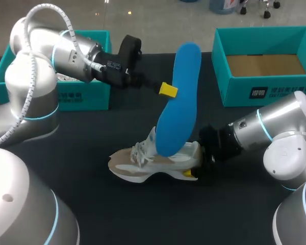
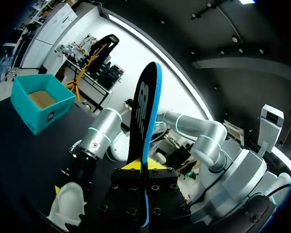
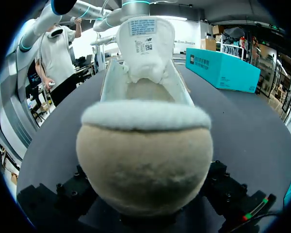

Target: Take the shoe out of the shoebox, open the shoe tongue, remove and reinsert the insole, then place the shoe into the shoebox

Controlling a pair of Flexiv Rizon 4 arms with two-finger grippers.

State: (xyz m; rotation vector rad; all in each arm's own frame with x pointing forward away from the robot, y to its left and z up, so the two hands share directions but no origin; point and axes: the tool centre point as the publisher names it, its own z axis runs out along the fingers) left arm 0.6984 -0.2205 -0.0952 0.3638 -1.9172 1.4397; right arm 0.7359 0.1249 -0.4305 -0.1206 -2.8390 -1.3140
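The black worktop (image 1: 117, 219) carries an open teal shoebox (image 1: 265, 93) at its far right and a second teal box (image 1: 86, 97) at its far left. The shoe (image 1: 143, 166) stands mid-worktop, outside both, with its heel clamped in the right claw (image 1: 196, 164). The blue insole (image 1: 178, 102) is held up above the shoe, pinched in the left claw (image 1: 168, 90). Only the left wrist view shows the insole's black top face. Only the right wrist view shows the tongue (image 3: 145, 43) lifted upright.
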